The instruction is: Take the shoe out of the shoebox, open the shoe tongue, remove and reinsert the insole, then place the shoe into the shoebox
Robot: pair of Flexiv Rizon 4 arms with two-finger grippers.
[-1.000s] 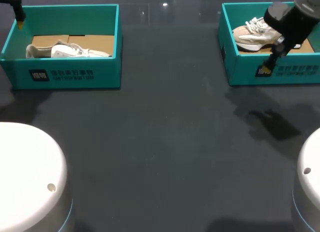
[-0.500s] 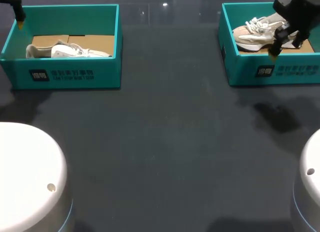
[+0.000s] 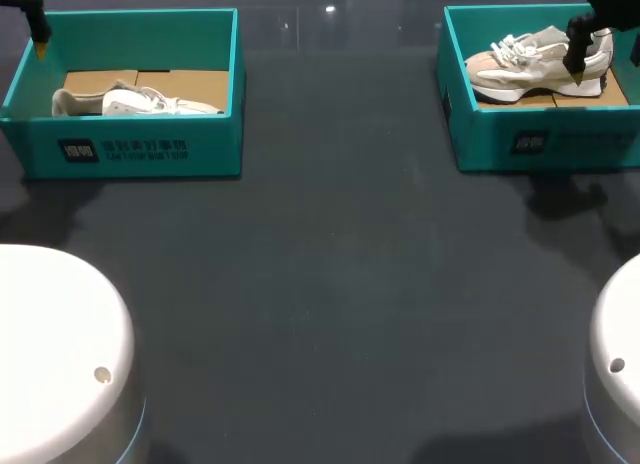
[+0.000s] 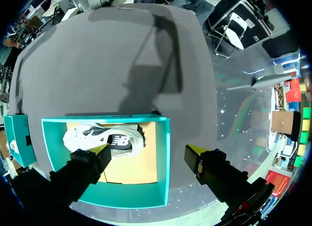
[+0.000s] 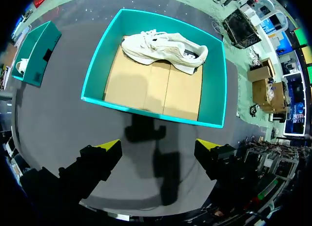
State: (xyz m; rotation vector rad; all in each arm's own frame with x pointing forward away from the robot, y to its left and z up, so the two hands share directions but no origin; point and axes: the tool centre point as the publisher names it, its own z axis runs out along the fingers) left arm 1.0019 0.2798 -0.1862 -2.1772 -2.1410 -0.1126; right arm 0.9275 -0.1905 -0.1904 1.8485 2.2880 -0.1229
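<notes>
two teal boxes sit far back on the table (image 3: 330, 284): left box (image 3: 140, 149) upper left of the frame, right box (image 3: 545, 144) upper right. each holds a shoe on its cardboard floor, left shoe (image 3: 140, 102) and right shoe (image 3: 535, 64). right gripper (image 5: 158, 145) hangs by the right shoe's heel, fingers wide apart, holding nothing. left gripper (image 4: 148, 150) sits above the left box's far corner, also spread wide and empty. the right shoe is probably light, with a soft upper and a stiffer sole. pinch across the heel collar, not the loose laces, which could snag.
</notes>
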